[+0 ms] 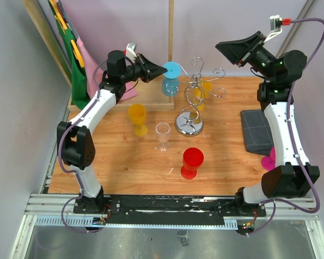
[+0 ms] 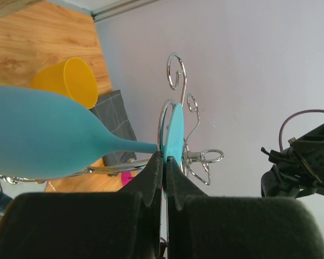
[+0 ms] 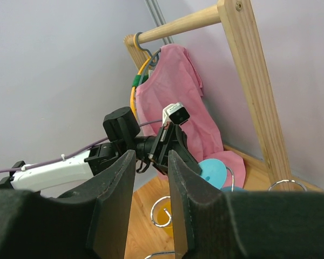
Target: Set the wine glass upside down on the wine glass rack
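Six glasses and one wine glass rack (image 1: 190,125) are being shown; a yellow glass (image 1: 137,116), a clear glass (image 1: 162,134) and a red glass (image 1: 193,161) are standing upright on the table (image 1: 124,167); a pink glass (image 1: 268,159) is being partly hidden by the right arm; a second yellow glass (image 1: 204,88) is showing among the rack's curled arms; the blue wine glass (image 1: 170,86) is being held off the table upside down on the rack, its foot being pinched by the fully closed left gripper (image 2: 165,159); the right gripper (image 3: 151,156) is being held slightly parted, gripping nothing.
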Motion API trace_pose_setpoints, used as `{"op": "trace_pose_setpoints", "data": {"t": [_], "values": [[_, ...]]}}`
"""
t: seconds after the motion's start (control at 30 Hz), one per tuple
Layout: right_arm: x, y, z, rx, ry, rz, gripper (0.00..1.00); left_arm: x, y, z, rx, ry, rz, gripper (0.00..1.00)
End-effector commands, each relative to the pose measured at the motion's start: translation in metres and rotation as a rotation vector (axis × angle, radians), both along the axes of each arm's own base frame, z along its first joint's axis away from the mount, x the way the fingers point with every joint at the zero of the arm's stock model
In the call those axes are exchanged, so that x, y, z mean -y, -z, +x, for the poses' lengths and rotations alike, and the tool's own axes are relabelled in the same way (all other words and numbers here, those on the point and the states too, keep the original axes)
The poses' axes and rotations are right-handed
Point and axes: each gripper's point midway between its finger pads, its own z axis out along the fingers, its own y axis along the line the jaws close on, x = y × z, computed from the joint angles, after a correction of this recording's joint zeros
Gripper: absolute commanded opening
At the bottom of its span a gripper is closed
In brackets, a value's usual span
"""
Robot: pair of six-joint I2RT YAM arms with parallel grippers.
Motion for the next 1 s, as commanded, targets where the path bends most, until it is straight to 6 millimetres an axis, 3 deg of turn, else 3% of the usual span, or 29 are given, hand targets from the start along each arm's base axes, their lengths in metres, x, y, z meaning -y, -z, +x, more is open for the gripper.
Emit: {"op": "trace_pose_setpoints", "data": {"t": [0.0,0.13,0.53,0.7,0.97], "values": [[0.008,0.009,0.011,-0.001,0.048,-0.019,0.33,0.0,-0.015,-0.017,0.06,0.039,0.007,0.0],[0.012,0.019,0.019,-0.034,0.098,-0.049,0.34,0.001,-0.011,-0.019,0.054,0.043,0.01,0.03],[0.026,0.033,0.034,-0.101,0.183,-0.068,0.35,0.001,-0.012,-0.022,0.068,0.054,0.011,0.37],[0.047,0.042,0.047,-0.167,0.262,-0.058,0.35,-0.003,-0.014,-0.02,0.079,0.042,0.018,0.51],[0.089,0.063,0.073,-0.273,0.446,-0.091,0.36,-0.033,-0.014,-0.008,0.082,-0.038,0.074,0.53]]}}
